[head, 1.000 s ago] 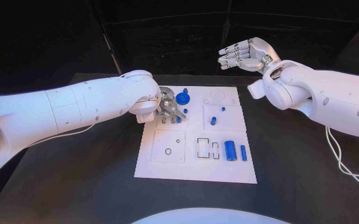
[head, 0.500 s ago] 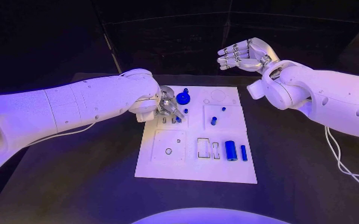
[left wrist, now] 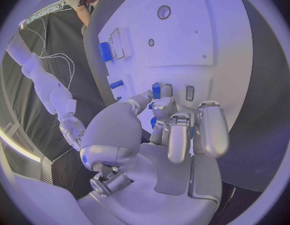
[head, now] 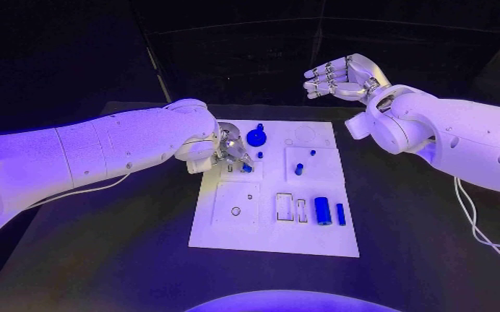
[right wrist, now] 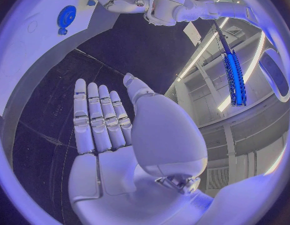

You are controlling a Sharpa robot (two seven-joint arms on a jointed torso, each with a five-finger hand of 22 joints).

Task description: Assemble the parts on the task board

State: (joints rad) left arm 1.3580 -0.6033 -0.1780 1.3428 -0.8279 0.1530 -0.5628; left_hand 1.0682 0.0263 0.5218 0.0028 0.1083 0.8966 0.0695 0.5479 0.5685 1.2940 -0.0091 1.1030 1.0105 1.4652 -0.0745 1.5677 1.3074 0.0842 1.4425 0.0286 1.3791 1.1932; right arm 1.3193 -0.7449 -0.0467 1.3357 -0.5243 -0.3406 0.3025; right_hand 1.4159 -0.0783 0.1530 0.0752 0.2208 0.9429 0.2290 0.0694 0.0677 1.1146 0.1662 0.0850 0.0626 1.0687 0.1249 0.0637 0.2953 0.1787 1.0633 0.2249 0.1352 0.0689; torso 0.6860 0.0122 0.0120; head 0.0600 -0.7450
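**Assembly partly done on the board**

A black table (head: 115,254) carries the white task board (head: 273,243). A blue gear (head: 255,137) is seated near its far edge, and a blue cylinder (head: 322,210) with a thin bar (head: 339,214) lies beside two open rectangular slots (head: 283,206). These are judged still to be placed. A small blue part (left wrist: 156,90) is pinched by the left hand (left wrist: 173,127) at the board's left slots. The right hand (head: 335,77) is held raised behind the board, fingers apart, holding nothing.
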